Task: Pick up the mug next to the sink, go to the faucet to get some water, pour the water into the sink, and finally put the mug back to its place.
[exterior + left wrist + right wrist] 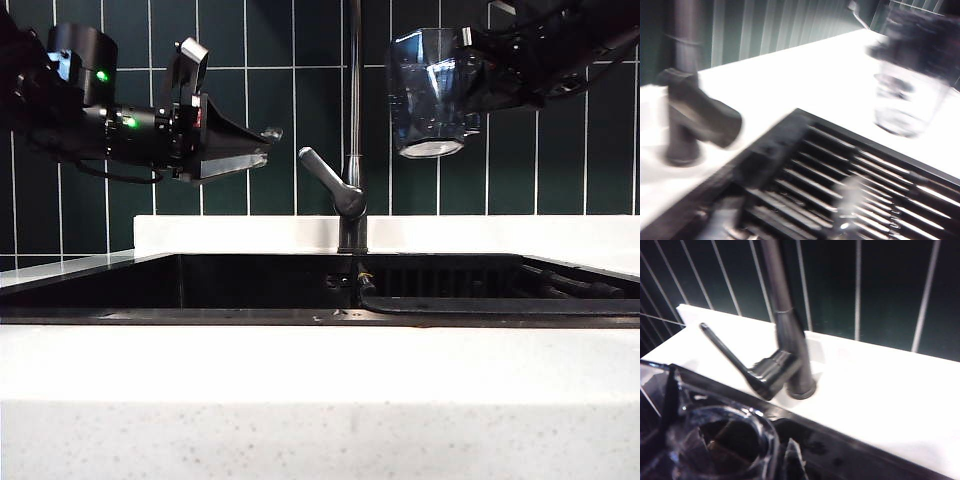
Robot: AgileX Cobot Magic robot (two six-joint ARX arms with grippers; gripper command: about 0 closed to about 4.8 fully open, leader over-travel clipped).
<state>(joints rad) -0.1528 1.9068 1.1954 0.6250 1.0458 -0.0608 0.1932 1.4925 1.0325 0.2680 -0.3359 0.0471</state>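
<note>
The mug (428,92), a clear faceted glass, hangs high above the sink (250,285), just right of the faucet (354,110) pipe, base downward. My right gripper (470,68) is shut on its handle; in the right wrist view the mug (715,440) fills the near corner with one finger (792,460) against its wall. My left gripper (255,150) is in the air left of the faucet, pointing at the lever (325,172), open and holding nothing. The blurred left wrist view shows the faucet lever (700,117), the mug (905,95) and the sink's slatted rack (850,175).
White speckled stone (320,400) frames the sink in front, and a white ledge (500,232) runs behind it below dark green wall tiles (270,60). The dark slatted rack (470,280) fills the right half of the basin.
</note>
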